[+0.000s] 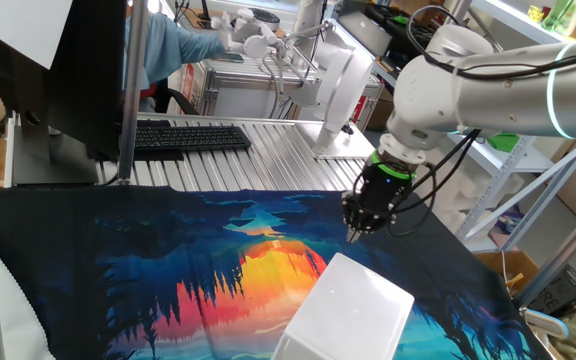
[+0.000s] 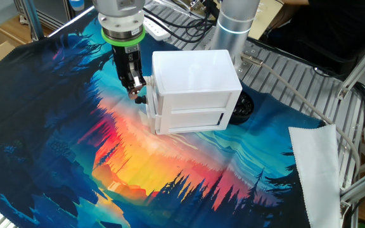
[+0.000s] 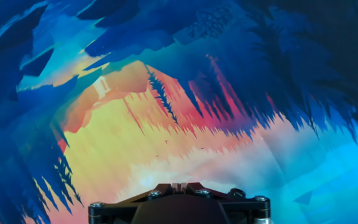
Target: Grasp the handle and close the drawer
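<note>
The glossy white drawer unit [image 2: 195,88] stands on the colourful cloth [image 2: 106,158], and it also shows in one fixed view [image 1: 353,305]. Its drawer fronts [image 2: 192,117] face the lower side of the other fixed view and look nearly flush. I cannot make out a handle. My gripper [image 2: 137,92] points down just beside the unit's left front corner, well above the cloth. In one fixed view the gripper [image 1: 356,230] hangs just beyond the unit's far corner. The hand view shows the closed fingertips [image 3: 178,185] with only cloth ahead. Nothing is held.
A black round object [image 2: 243,107] lies behind the unit near the robot base [image 2: 233,25]. A white cloth [image 2: 319,171] lies at the right. A black keyboard [image 1: 188,137] and an upright white panel [image 1: 343,90] stand on the slatted table beyond the cloth.
</note>
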Robot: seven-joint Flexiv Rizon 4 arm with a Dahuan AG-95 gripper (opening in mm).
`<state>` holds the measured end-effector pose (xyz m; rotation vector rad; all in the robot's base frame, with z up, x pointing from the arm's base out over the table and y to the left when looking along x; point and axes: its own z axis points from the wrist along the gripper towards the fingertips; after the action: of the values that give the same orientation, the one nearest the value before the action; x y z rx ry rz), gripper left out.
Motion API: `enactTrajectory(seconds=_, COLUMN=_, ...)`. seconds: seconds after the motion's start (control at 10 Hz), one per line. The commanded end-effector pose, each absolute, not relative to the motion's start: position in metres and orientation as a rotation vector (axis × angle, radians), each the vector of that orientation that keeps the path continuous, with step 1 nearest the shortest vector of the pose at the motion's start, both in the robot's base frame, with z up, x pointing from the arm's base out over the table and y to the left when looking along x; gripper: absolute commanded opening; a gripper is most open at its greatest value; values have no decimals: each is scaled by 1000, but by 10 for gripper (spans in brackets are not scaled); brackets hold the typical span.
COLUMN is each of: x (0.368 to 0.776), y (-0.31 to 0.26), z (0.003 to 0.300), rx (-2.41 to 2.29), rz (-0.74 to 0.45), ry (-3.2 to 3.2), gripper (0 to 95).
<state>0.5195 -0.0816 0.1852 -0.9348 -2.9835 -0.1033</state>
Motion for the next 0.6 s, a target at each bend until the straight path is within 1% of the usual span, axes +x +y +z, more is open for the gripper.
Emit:
enactTrajectory(seconds=0.1, x=520, y=-82, z=185, rx=-958, rz=-73, ry=-2984, gripper=0)
enactTrajectory(seconds=0.6, x=520, y=-82, z=185, rx=-1047, rz=-19, ry=-2965, gripper=0)
